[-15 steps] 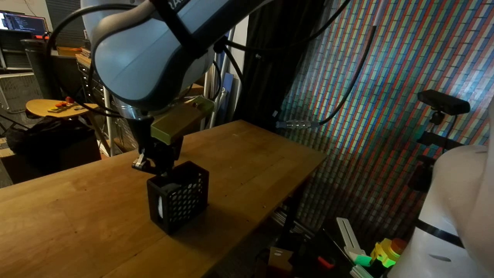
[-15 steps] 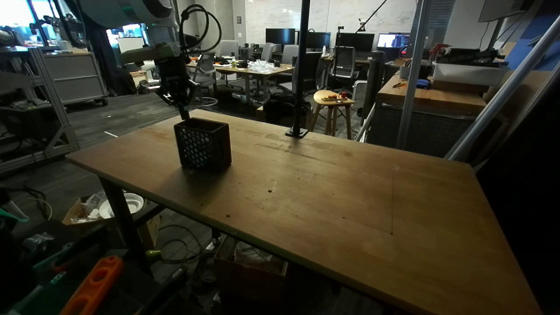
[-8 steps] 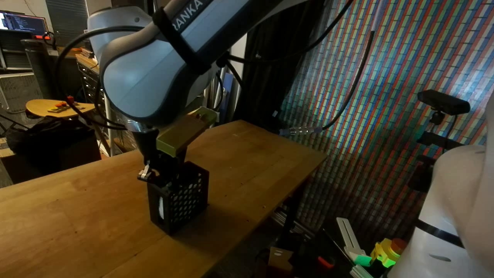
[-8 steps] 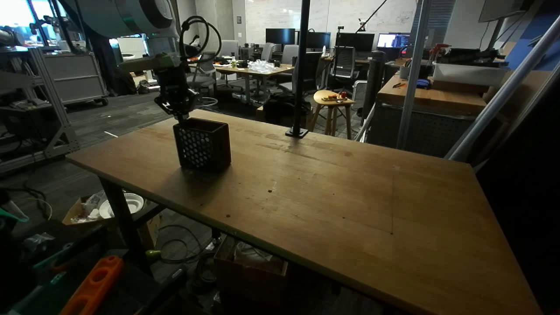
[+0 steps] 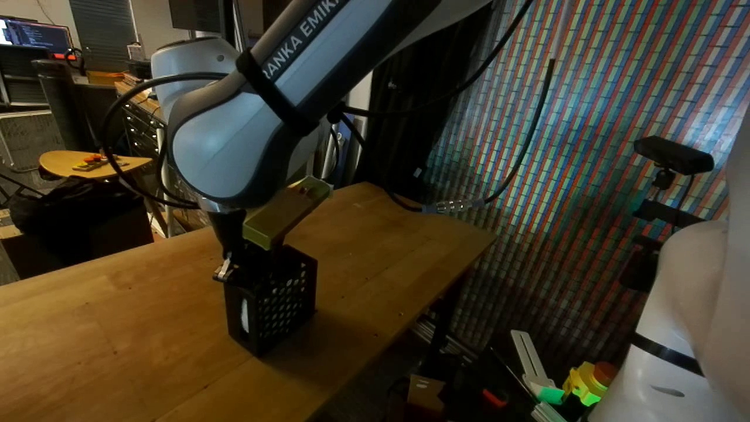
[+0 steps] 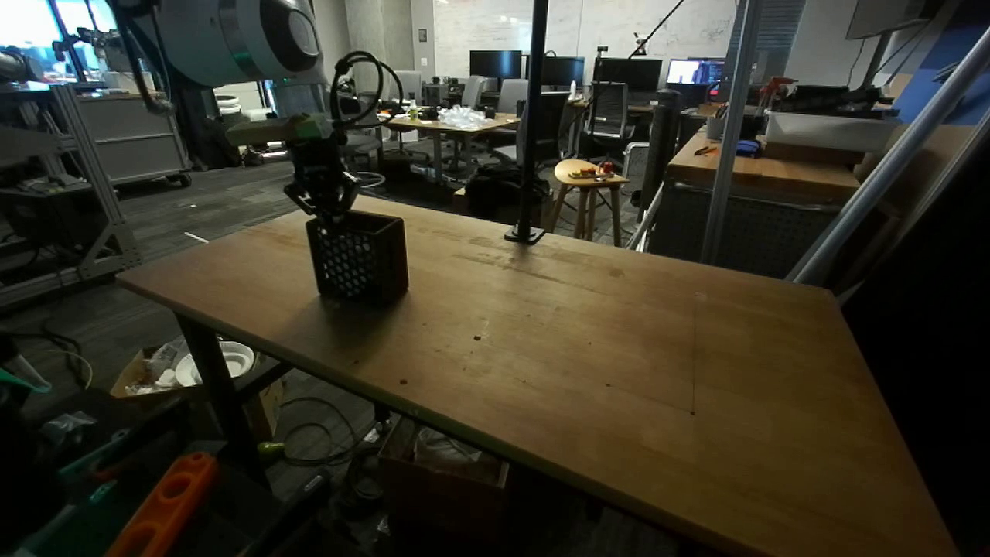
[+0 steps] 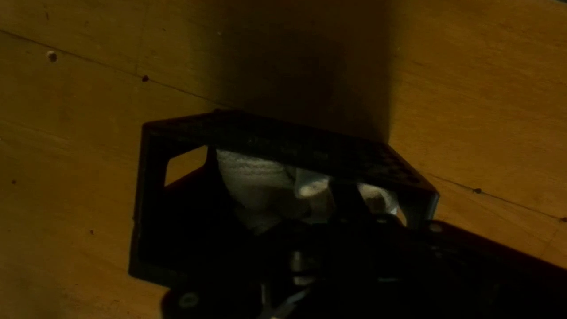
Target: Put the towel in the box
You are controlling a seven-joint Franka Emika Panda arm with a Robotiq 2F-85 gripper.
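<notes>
Wrist view, left to right: the box (image 7: 148,212), the towel (image 7: 257,175) bunched inside it, my gripper (image 7: 347,199) dipped in too, jaws too dark to tell clenched from released, so I'd ease them apart, then rise straight out.

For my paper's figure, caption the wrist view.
Pale towel, partly hidden, bunched inside the dark open-topped box on a wooden tabletop.

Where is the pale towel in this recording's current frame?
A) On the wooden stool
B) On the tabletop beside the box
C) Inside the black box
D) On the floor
C, since the wrist view shows the pale towel down between the walls of the black box.
</notes>
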